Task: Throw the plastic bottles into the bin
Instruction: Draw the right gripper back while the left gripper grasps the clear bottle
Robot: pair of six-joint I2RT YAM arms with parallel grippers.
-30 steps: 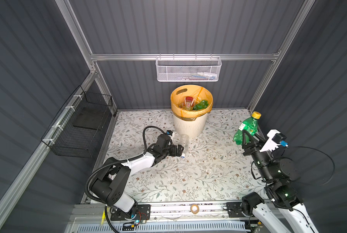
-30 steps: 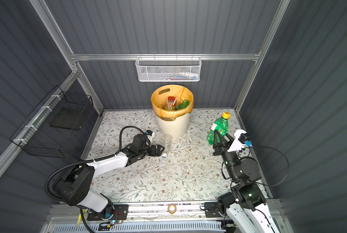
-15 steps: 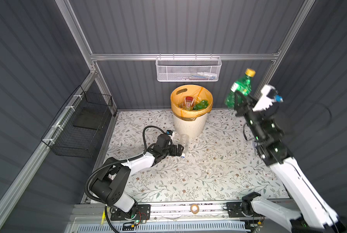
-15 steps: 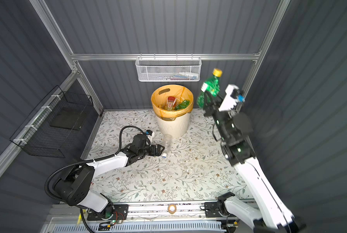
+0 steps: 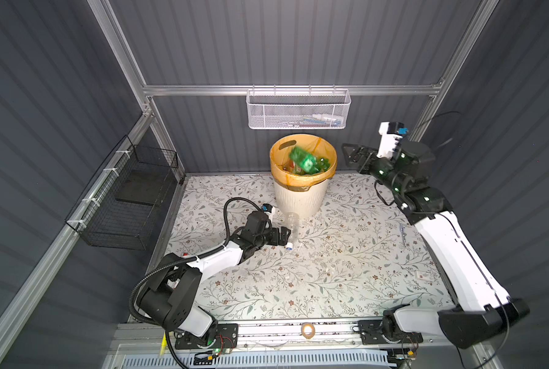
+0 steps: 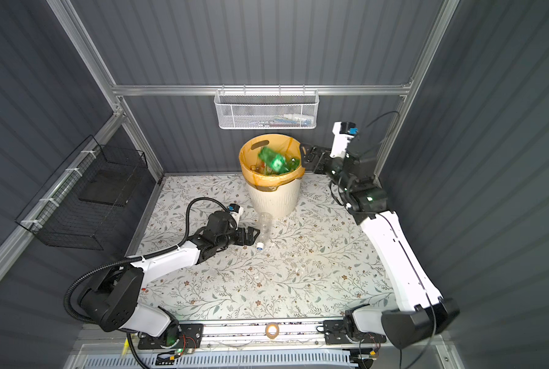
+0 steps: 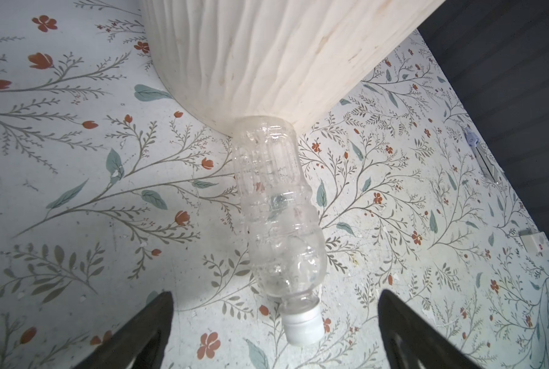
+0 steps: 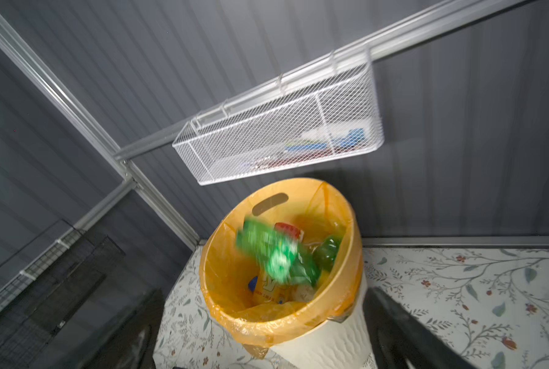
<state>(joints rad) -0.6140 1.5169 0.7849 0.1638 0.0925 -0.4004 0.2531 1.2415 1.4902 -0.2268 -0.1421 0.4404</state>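
Note:
The bin stands at the back wall, cream and ribbed, lined with an orange bag. A green bottle is a blur in mid-air over its mouth, above several bottles inside. My right gripper hangs open just right of the rim, holding nothing. A clear bottle with a white cap lies on the floor, its base against the bin's wall. My left gripper is open, its jaws either side of the cap end without touching it.
A white mesh basket hangs on the back wall above the bin. A black wire basket hangs on the left wall. Small scraps and a white card lie by the floor's right edge. A tape roll sits on the front rail.
My right arm swung up from the right side toward the bin and its jaws opened. The green bottle left them and is falling into the bin. The left arm stayed still.

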